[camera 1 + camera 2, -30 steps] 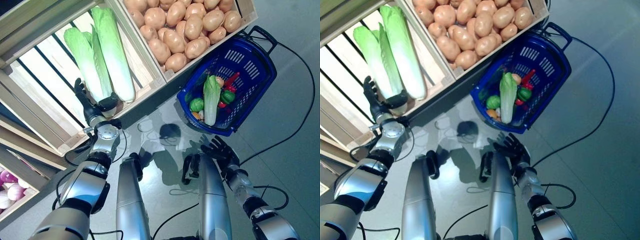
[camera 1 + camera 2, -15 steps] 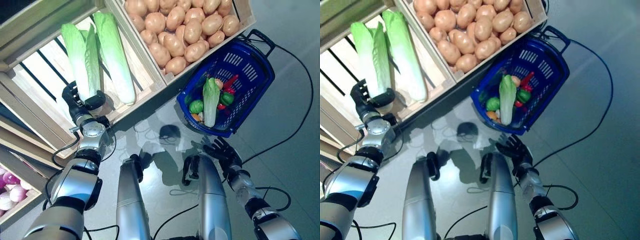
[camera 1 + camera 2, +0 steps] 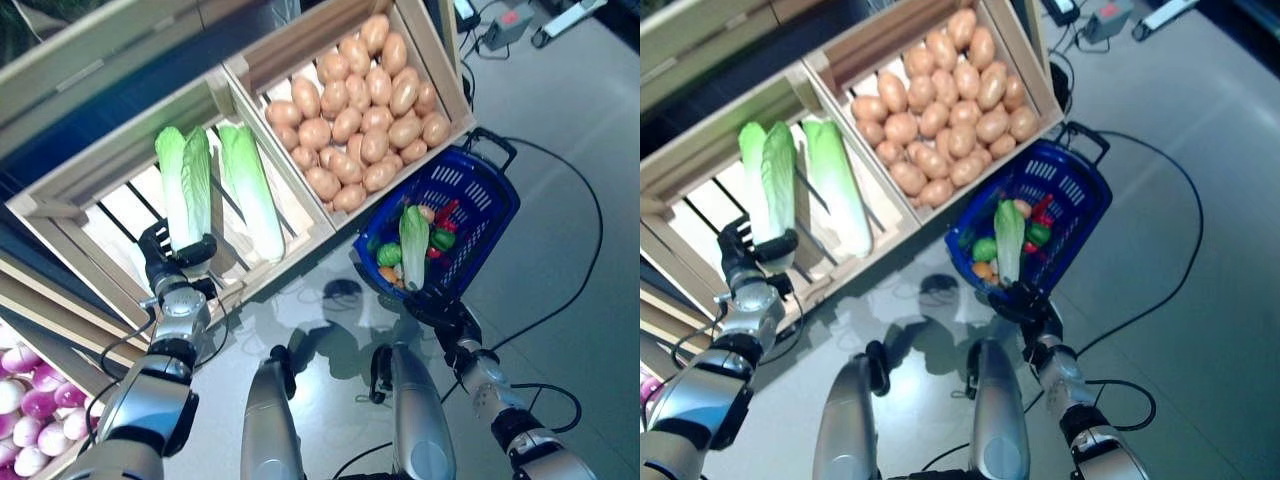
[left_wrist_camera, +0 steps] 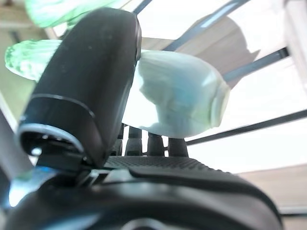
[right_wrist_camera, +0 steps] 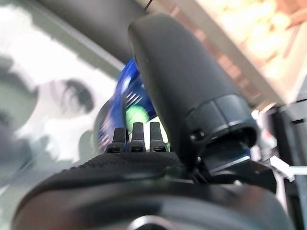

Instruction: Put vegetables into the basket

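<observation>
While your left hand (image 3: pixel 170 262) grips a cabbage (image 3: pixel 185 188) at left, the basket (image 3: pixel 478 215) at right holds several vegetables. Another cabbage (image 3: pixel 251 190) remains crated; your right hand (image 3: pixel 437 312) hangs slack, empty.

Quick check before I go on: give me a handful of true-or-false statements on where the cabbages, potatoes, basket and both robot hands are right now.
1. The left robot hand is closed round the base of a cabbage. True.
2. The blue basket is empty. False: it already holds a cabbage and other vegetables.
3. The potatoes fill the crate next to the cabbage crate. True.
4. The right robot hand holds a potato. False: it holds nothing and sits by the basket's near edge.
5. A second cabbage lies in the crate, ungripped. True.
</observation>
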